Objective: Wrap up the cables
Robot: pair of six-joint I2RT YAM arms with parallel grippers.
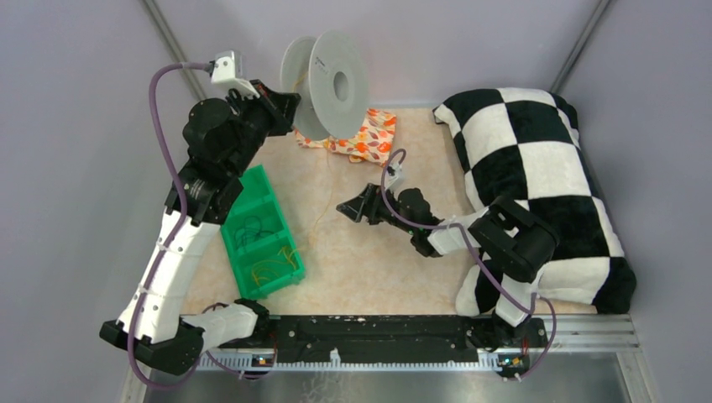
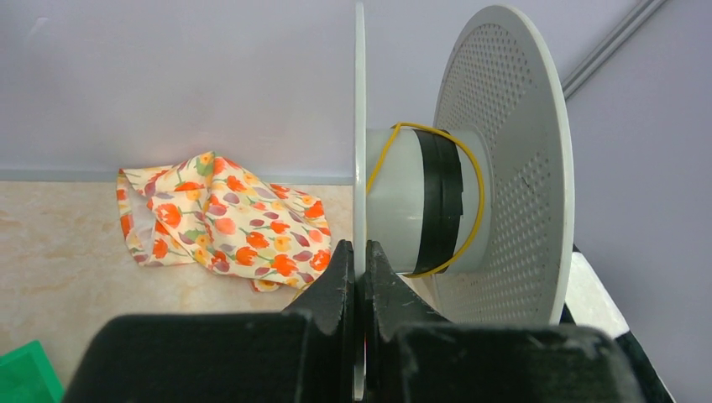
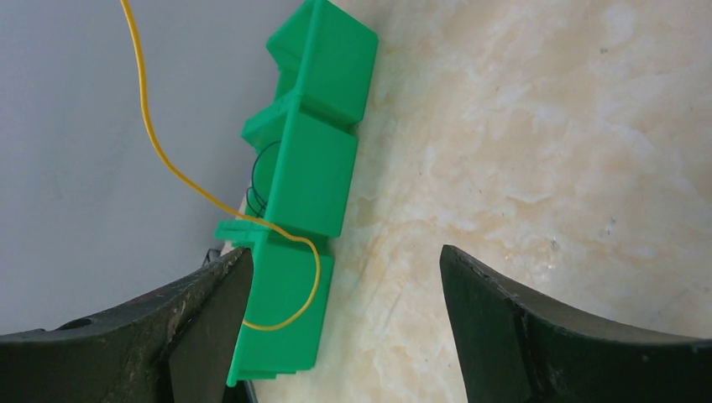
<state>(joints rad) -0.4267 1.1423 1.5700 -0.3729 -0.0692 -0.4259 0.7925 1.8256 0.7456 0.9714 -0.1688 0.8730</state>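
Winding is under way but barely begun: the left pincer [image 2: 359, 252] is clamped on the thin near rim of the grey spool [image 2: 504, 168], holding it up on edge at the far side of the table [image 3: 520, 126], just in front of a flowered cloth [image 2: 227, 218]. The yellow cable [image 2: 481, 193] makes one loose, crooked loop around the hub, crossing the black band there, so it reads as the first turn and not a tidy one. Over on the other side, the right pincer [image 3: 344, 252] hangs low over the middle of the table with its jaws spread wide and nothing between them. A free run of the yellow strand drops past its left-hand finger in the wrist view and curls in front of the green bin [image 3: 311, 168]. Whether it brushes that finger cannot be told. More yellow strands lie in the bin's nearest compartment and dark ones in the middle one. A checkered cushion [image 1: 537, 168] sits along the right edge, under the right arm. The next move, by the look of it, asks the right pincer to close on that thread-thin strand, a fine target that could slip out easily, then carry it round the hub with enough tension to pull the slack loop snug while the left keeps the spool steady. As for writing: no brand, label or lettering can be read on any of these things.
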